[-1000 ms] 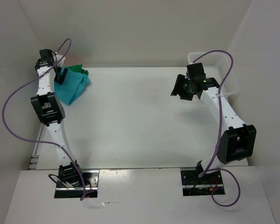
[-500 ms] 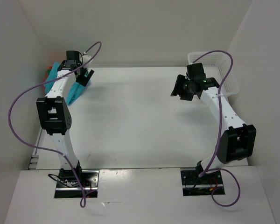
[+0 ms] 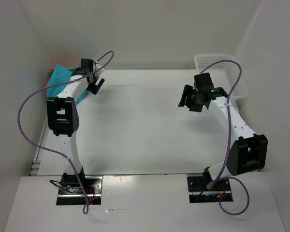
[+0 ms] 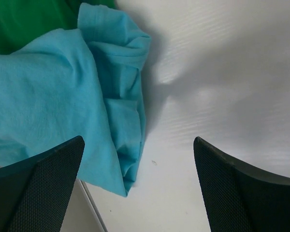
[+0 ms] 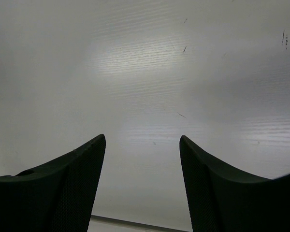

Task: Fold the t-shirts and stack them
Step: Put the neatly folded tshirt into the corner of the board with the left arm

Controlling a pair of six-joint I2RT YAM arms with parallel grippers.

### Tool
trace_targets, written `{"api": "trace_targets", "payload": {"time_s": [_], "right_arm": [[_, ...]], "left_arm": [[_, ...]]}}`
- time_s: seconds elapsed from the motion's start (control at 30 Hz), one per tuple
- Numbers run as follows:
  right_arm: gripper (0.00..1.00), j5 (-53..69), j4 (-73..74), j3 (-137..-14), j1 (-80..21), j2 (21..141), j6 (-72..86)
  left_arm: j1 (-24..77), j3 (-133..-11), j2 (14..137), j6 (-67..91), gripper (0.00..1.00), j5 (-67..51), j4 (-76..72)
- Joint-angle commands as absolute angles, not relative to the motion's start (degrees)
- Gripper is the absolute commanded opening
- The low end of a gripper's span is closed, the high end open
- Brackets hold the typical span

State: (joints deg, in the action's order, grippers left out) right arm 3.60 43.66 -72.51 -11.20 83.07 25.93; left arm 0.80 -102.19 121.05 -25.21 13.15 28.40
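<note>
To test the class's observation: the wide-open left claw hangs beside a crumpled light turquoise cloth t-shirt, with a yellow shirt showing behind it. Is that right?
No. The shirt behind the crumpled light turquoise cloth t-shirt is a green cloth t-shirt, not yellow; the left wrist view shows it. The rest stands.

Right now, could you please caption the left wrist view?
Open left fingers hover above the crumpled turquoise t-shirt, a green t-shirt beyond it, on the white table.
</note>
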Motion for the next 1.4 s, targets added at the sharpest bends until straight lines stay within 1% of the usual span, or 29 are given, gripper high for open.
{"api": "trace_targets", "payload": {"time_s": [0.0,0.03,0.2,0.3,0.57,0.67,0.7,0.8,0.83,0.87,0.97,1.03,1.07,1.13,1.3,1.37], "right_arm": [[0.68,3.4,40.9,-72.2,-10.8,80.1,26.3],[0.68,3.4,40.9,-72.2,-10.8,80.8,26.3],[0.7,3.9,40.9,-72.7,-10.8,81.9,26.3],[0.7,4.0,40.9,-74.3,-10.8,83.2,26.3],[0.7,4.0,40.9,-76.1,-10.8,85.5,26.3],[0.7,4.0,40.9,-76.1,-10.8,86.0,26.3],[0.7,4.0,40.9,-76.6,-10.8,86.0,26.3],[0.7,4.5,41.4,-76.6,-10.8,86.0,26.3],[0.7,4.5,41.4,-76.6,-10.8,86.0,26.3],[0.7,4.5,41.4,-77.2,-10.8,86.0,26.3],[0.7,4.5,41.4,-77.2,-10.8,86.6,26.3],[0.7,4.5,41.9,-77.7,-10.8,86.6,26.3],[0.7,4.5,41.9,-77.7,-10.8,86.6,26.3],[0.7,4.5,41.9,-78.2,-10.8,87.1,26.3],[0.7,4.5,42.5,-79.4,-10.8,87.7,25.8],[0.7,5.1,42.5,-79.4,-10.8,87.7,25.8]], "left_arm": [[-0.3,-104.3,123.8,-24.1,1.0,16.3,25.6],[-0.3,-104.3,124.6,-24.1,1.0,16.3,25.6],[0.4,-100.4,125.2,-22.7,1.0,27.8,17.2],[-0.1,-97.5,123.9,-21.6,1.0,27.3,14.7],[-0.8,-96.4,128.2,-23.4,1.0,27.4,12.1],[-2.3,-99.2,130.1,-23.4,0.92,26.9,13.3],[-3.0,-99.9,130.9,-23.4,0.81,26.9,13.3],[-3.5,-100.5,130.9,-23.4,0.55,26.3,13.9],[-3.5,-100.5,130.9,-23.4,0.37,25.7,13.4],[-3.5,-100.5,130.9,-23.4,0.31,25.7,13.4],[-3.5,-100.5,130.1,-23.4,0.16,24.1,13.9],[-3.5,-100.5,128.7,-23.4,0.1,23.5,13.9],[-3.5,-100.5,128.1,-23.4,0.05,23.5,14.5],[-3.5,-100.5,127.4,-22.9,0.0,22.9,15.0],[-4.0,-102.6,124.4,-21.5,0.0,18.3,19.3],[-6.0,-104.8,123.6,-19.6,0.0,16.0,20.7]]}}
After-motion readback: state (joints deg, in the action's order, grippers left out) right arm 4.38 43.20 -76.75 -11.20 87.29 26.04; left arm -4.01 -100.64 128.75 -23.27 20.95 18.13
